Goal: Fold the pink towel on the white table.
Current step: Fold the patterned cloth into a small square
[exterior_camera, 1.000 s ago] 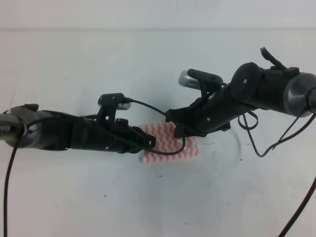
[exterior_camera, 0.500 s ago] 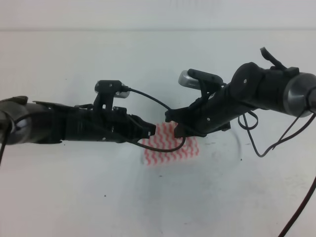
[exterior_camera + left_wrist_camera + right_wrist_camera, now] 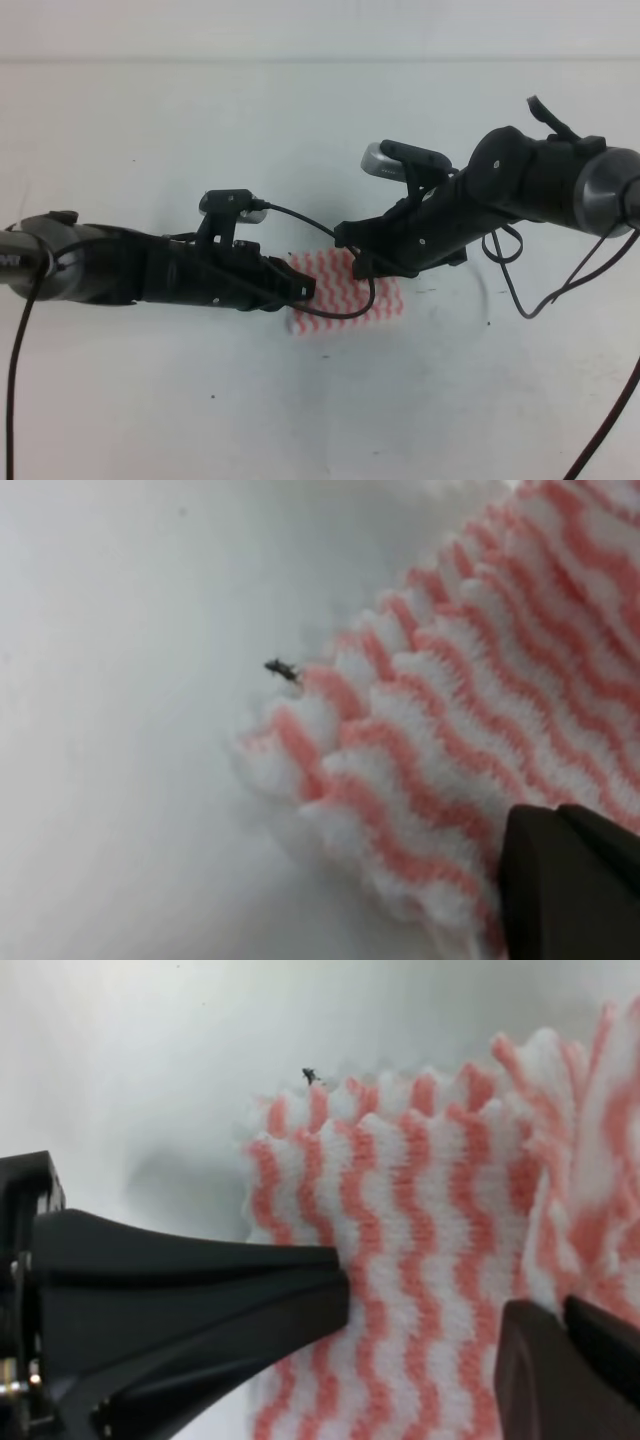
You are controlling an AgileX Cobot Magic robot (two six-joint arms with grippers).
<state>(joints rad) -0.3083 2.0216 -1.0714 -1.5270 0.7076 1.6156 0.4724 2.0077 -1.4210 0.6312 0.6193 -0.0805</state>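
While both arms crowd the middle of the frame, the scene breaks down as follows.

Towel position: the pink towel (image 3: 345, 292) lies flat-looking at the centre of the white table (image 3: 320, 130), partly hidden under both arms.

Change: half a second ago the left arm sat higher; now the left gripper (image 3: 303, 286) has dropped back to the towel's left edge, matching its place of a second ago. The right arm has not shifted.

Meaning for the task: my judgement is that the left side is settling again at an edge, so the fold is not yet made.

Left gripper state: only one dark fingertip shows at the lower right of the left wrist view, resting on cloth; I cannot tell how far it is open or whether it holds anything.

Right gripper (image 3: 420, 1325) state: spread apart, both fingers (image 3: 200, 1290) over the stripes; nothing pinched.

View differences: the wrist views show a wavy towel corner and a dark speck (image 3: 281, 667) beside it, which the high view hides.
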